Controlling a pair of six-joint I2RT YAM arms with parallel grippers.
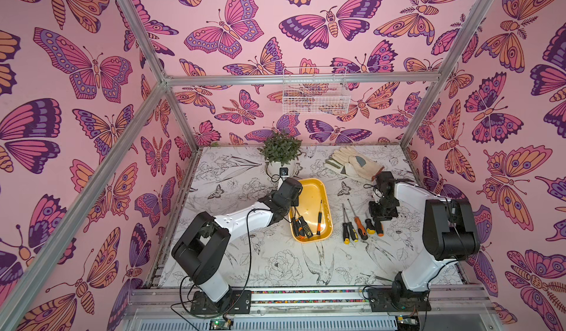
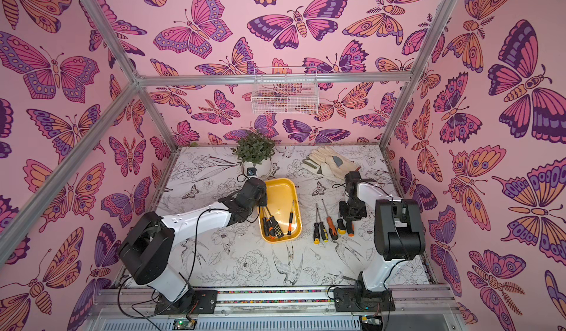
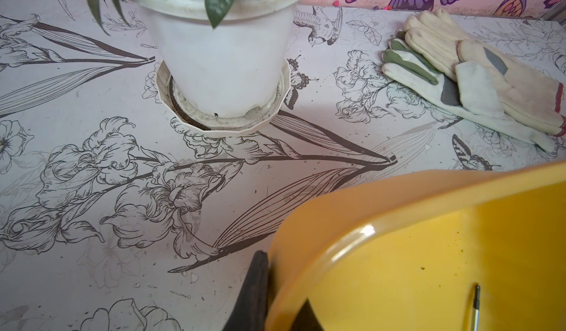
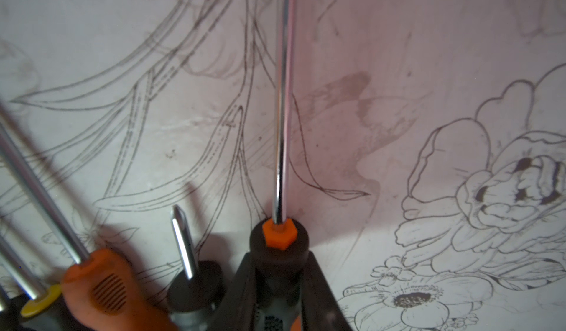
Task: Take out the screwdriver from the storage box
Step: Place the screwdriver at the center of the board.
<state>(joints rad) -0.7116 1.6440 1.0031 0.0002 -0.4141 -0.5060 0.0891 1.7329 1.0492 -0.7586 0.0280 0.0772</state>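
Observation:
The yellow storage box (image 1: 312,196) (image 2: 281,196) lies mid-table; its rim shows at the lower right of the left wrist view (image 3: 398,237). Inside, black-and-orange screwdrivers (image 1: 301,226) (image 2: 272,226) lie at the near end beside a slim orange one (image 1: 319,219), whose shaft tip (image 3: 475,308) shows. My left gripper (image 1: 292,205) (image 3: 281,302) is shut on the box's left rim, one finger outside and one inside. My right gripper (image 1: 379,220) (image 4: 280,262) is low over the table right of the box. It is opening around the black handle of a screwdriver (image 4: 278,243) with an orange collar.
Several screwdrivers (image 1: 356,228) (image 4: 101,283) lie in a row on the table between the box and the right gripper. A potted plant (image 1: 280,154) and work gloves (image 1: 352,164) sit at the back. A white wire basket (image 1: 315,93) hangs on the back wall.

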